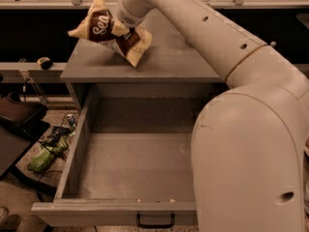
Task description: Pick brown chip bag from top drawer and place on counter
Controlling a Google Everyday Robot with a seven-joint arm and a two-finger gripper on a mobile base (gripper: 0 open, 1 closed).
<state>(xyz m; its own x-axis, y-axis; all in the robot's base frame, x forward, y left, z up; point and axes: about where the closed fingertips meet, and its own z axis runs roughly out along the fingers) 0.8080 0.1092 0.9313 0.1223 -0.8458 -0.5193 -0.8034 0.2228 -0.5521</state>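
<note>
The gripper, at the end of the pale arm, is over the left rear part of the counter and lets go of the brown chip bag at its creased middle. One cream end juts up and left past the counter edge. The other points down toward the surface; contact cannot be judged. Below, the top drawer stands pulled out, its black handle at the front. A green bag lies on the floor to the left.

Cream arm w/ dark holes; pincer at brown chip bag.
</note>
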